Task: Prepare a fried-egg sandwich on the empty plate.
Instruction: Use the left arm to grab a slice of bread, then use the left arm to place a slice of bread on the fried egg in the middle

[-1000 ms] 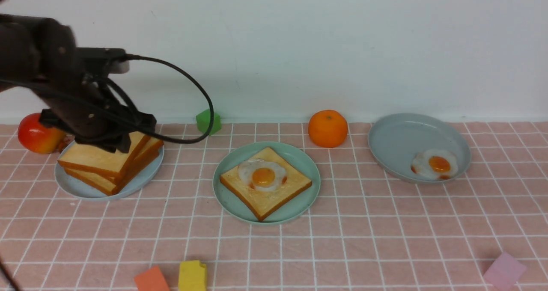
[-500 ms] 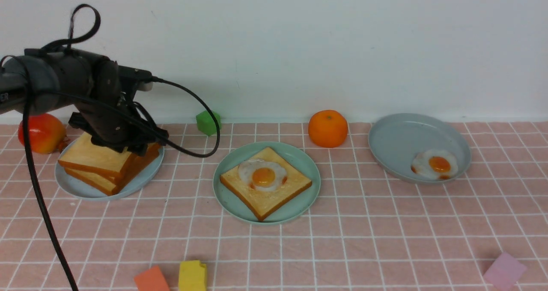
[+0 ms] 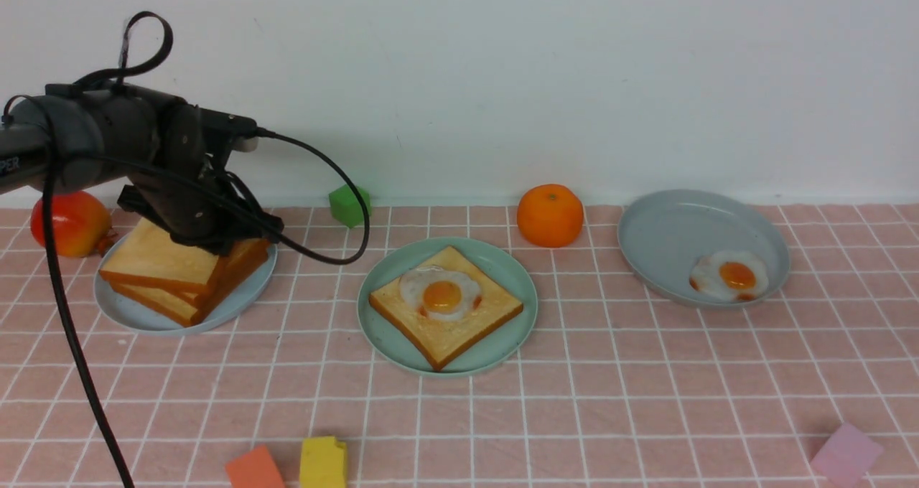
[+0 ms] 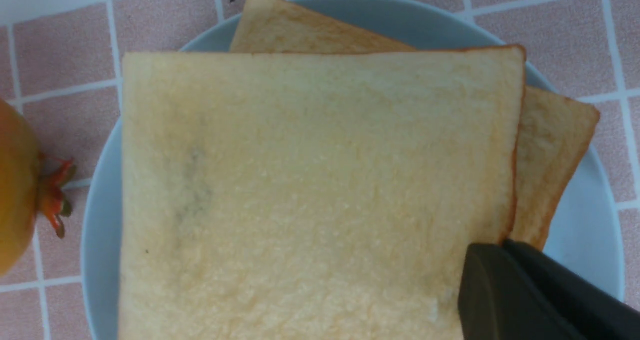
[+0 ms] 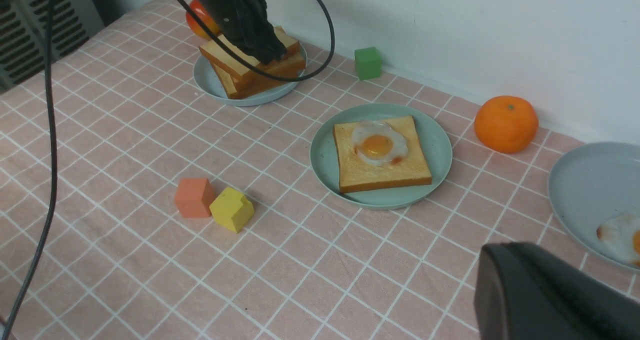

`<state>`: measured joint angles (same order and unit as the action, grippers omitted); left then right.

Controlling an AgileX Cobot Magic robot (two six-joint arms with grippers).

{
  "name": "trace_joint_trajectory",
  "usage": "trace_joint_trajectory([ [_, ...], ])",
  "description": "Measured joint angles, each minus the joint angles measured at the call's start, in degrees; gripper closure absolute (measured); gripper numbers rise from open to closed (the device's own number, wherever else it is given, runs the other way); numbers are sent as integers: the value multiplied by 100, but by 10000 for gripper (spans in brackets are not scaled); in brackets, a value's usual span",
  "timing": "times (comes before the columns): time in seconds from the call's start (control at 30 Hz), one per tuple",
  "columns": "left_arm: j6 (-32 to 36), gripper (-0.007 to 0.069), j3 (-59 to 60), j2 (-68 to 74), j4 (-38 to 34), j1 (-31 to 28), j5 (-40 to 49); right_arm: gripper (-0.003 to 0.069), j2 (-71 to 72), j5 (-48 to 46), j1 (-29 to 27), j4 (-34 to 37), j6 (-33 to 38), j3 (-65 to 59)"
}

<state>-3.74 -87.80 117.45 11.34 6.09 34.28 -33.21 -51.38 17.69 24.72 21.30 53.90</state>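
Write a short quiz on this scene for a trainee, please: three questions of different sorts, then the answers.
1. True or false: the green plate already holds a toast slice with a fried egg on top.
2. What lies on the right grey plate?
3. Where are the left arm's fingers? A) over the green plate; B) at a corner of the toast stack on the left grey plate; C) over the right grey plate.
Key: 1 true; 2 a smaller fried egg; 3 B.
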Motion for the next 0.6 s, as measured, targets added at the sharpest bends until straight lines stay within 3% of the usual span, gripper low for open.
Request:
trace_joint_trajectory([
  [0.37,62,638,0,-1159,133,46,183,645,0,-5,0,18,-13,0],
  [0.6,374,638,0,-1693,151,894,504,645,0,-12,0,-19,-13,0],
])
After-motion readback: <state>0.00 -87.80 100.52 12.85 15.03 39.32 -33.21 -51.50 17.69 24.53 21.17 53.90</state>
